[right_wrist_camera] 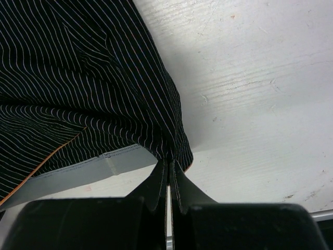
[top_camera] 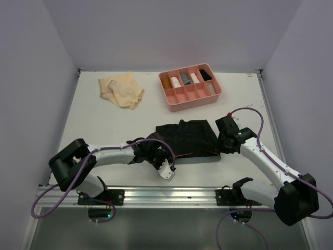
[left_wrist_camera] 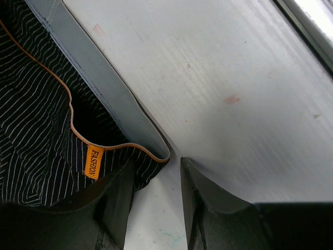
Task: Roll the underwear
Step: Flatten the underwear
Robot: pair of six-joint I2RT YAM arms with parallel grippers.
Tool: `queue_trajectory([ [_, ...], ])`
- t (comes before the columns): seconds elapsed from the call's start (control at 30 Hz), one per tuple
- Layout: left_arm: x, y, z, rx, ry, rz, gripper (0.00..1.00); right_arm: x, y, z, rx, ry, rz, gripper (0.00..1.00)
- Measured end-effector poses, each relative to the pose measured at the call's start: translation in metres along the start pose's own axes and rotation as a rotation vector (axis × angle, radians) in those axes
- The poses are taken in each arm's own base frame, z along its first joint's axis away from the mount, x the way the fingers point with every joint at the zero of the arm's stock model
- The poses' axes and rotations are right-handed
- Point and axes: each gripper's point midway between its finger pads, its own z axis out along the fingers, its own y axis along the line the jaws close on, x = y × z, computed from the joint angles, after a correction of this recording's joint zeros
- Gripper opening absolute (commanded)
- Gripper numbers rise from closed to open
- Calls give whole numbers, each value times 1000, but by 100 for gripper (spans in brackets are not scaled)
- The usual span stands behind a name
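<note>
The tan underwear (top_camera: 122, 89) lies crumpled to the left of the pink tray (top_camera: 196, 102). On the arm side of the tray, the left gripper (left_wrist_camera: 156, 203) is released, jaws apart beside the waistband corner of the black underwear (top_camera: 187, 138). The right gripper (right_wrist_camera: 167, 167) is clenched on that garment's right edge.

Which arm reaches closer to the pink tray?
Right. The right gripper is in front of the right end of the pink tray; the left gripper, farther forward, opposite its left end.
</note>
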Motion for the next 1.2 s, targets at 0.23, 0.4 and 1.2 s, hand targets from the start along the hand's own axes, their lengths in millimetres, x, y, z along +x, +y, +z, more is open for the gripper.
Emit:
queue_trajectory([
  [0.23,2,15,13,14,1,38,19,-1,-1,0,0,-3,1,0],
  [0.4,4,14,14,27,5,52,0,-2,-2,1,2,-3,-2,0],
  [1.2,109,121,-210,-714,239,-757,0,-147,146,-29,-326,-69,-109,0],
])
